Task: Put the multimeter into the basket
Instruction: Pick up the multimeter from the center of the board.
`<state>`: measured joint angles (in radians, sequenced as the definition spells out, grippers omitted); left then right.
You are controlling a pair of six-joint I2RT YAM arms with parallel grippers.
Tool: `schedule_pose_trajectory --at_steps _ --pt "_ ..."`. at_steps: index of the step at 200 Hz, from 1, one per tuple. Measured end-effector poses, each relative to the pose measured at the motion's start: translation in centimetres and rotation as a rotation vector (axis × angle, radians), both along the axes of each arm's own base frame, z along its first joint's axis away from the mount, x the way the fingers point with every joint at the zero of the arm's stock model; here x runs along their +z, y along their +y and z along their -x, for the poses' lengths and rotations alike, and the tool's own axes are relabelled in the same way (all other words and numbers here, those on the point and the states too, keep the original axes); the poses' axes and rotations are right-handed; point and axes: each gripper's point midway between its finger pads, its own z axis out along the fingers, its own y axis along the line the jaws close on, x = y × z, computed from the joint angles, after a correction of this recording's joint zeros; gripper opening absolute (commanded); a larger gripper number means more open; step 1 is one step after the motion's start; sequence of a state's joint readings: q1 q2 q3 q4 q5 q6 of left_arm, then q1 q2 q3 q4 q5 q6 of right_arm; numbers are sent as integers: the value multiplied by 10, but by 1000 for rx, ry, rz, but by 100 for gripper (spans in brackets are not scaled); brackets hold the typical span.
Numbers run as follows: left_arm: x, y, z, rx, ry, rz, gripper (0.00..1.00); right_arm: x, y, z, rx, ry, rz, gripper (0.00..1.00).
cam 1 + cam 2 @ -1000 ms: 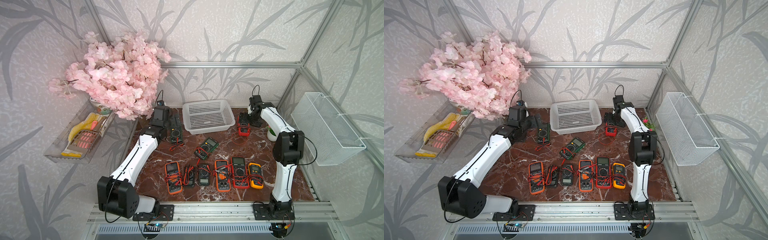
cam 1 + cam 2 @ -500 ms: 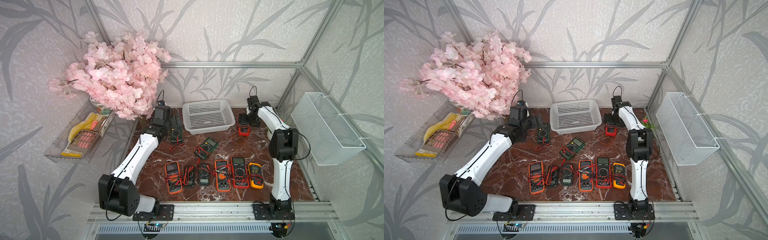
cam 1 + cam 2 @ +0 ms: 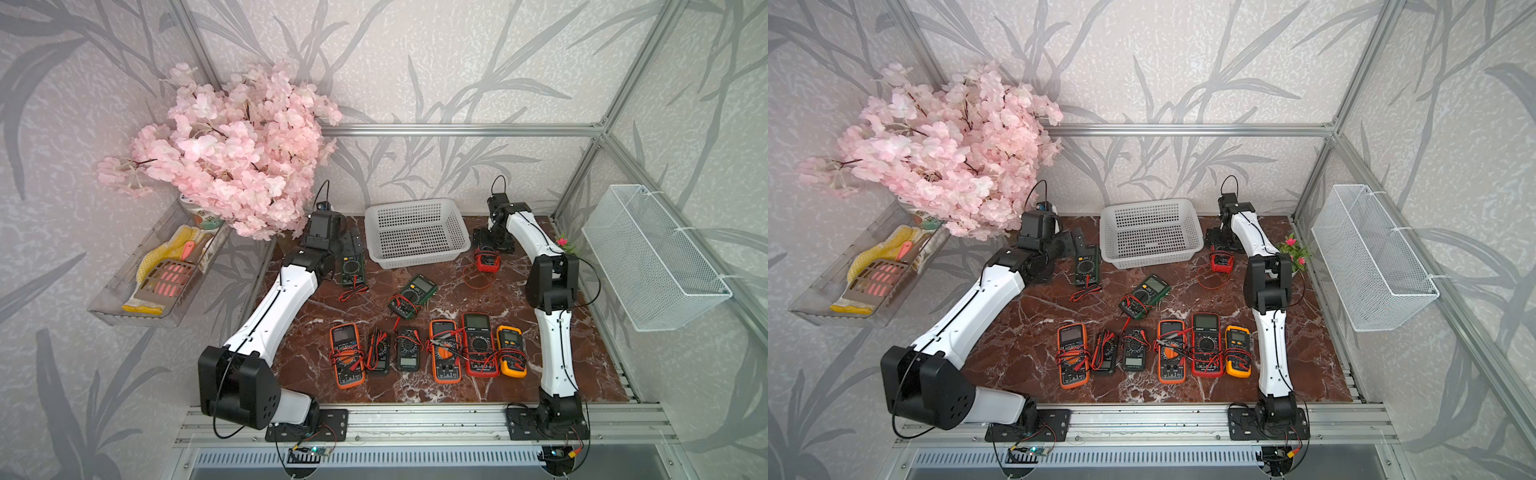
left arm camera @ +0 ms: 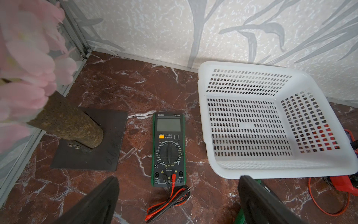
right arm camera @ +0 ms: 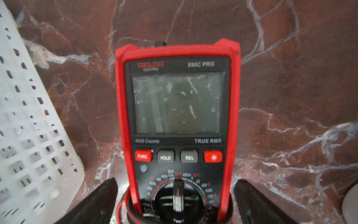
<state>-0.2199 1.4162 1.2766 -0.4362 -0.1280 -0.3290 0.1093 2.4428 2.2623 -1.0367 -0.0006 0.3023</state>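
The right gripper (image 5: 175, 181) hangs low over the red DELIXI multimeter (image 5: 177, 100), jaws spread wide with the meter's dial end between them and neither finger visibly touching it. The meter lies flat on the brown marble tabletop (image 5: 280, 77), just to the right of the white perforated basket (image 3: 419, 262) and outside it. The left gripper (image 4: 178, 178), equally wide and holding nothing, hovers at the plug end of the dark green DT9205A multimeter (image 4: 168, 147), which lies flat just beside the basket's left wall, while in both top views a row of six multimeters (image 3: 478, 345) sits near the front edge.
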Motion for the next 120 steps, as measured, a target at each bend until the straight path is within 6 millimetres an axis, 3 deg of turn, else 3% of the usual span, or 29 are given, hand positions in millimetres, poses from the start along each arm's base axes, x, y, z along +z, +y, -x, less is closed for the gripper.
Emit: schedule_pose_trajectory --at_steps 59,120 --pt "-2 -3 -3 -6 12 7 100 -21 -4 3 -8 46 -8 94" --pt "-12 -8 -8 -16 42 33 100 -20 -3 2 -3 42 -22 73"
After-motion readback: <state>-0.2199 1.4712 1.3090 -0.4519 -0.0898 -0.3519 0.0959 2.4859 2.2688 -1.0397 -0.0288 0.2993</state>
